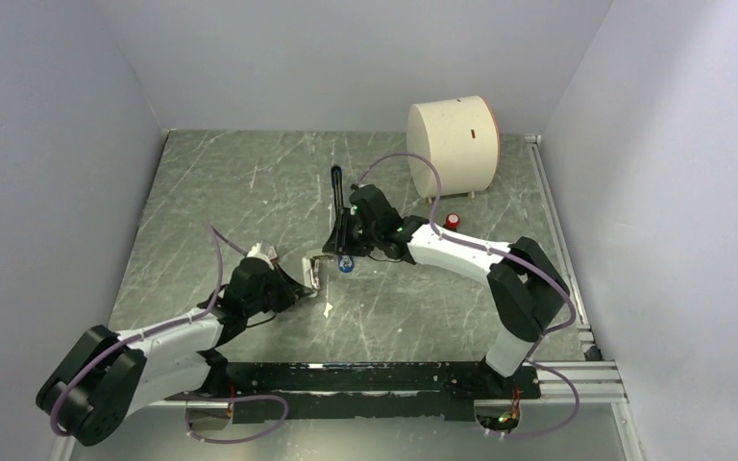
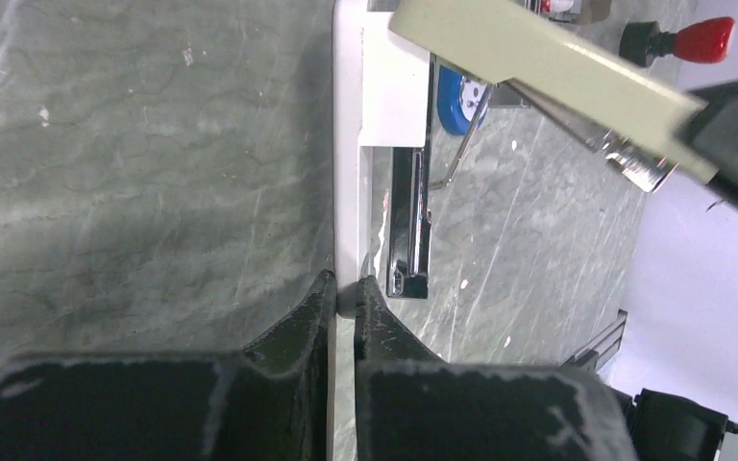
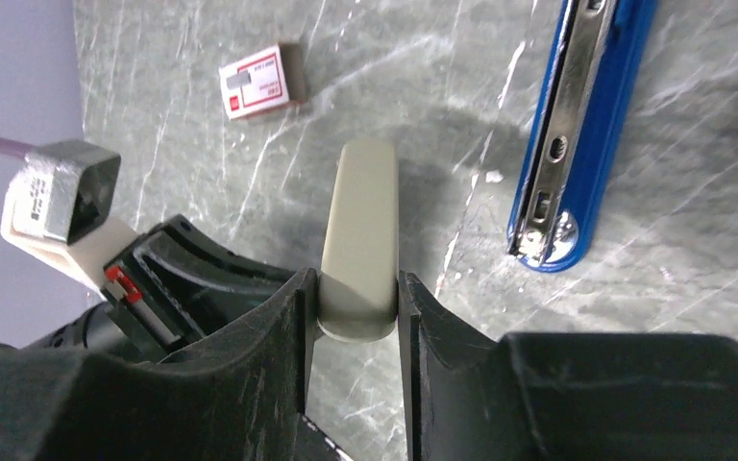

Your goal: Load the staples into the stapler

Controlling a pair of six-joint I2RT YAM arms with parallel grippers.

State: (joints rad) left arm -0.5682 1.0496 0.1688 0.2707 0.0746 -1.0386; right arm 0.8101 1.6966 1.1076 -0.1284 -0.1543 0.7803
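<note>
The stapler (image 3: 577, 125) is lying near the middle of the grey marbled surface (image 1: 250, 182), between the 2 arms. A separate blue item is resting flat with the grey metal rail facing up. In the top view the blue item's long black arm is pointing away from the right tool (image 3: 356, 288) toward the far wall, and whether it is standing upright cannot be told.

The right tool is gripping the stapler's beige bar (image 3: 360, 202), with its 2 fingers pressing on the bar's rounded end from either side. In the left wrist view a grey metal part is running along the underside of this bar, and the bar is slanting above the rounded end of the blue item.

The left tool (image 2: 346, 288) is closed, pinching the near end of a thin white strip (image 2: 348, 144) between its fingertips. This strip belongs to the stapler. A shiny silvery strip (image 2: 408, 221) is lying just beside it, parallel, and is also part of the stapler.

A small red and white staple box (image 3: 261, 82) is sitting on the surface, apart from the stapler. A red-capped item (image 2: 697, 40) is lying farther back, near a cream drum (image 1: 454, 144) that is standing by the far wall.
</note>
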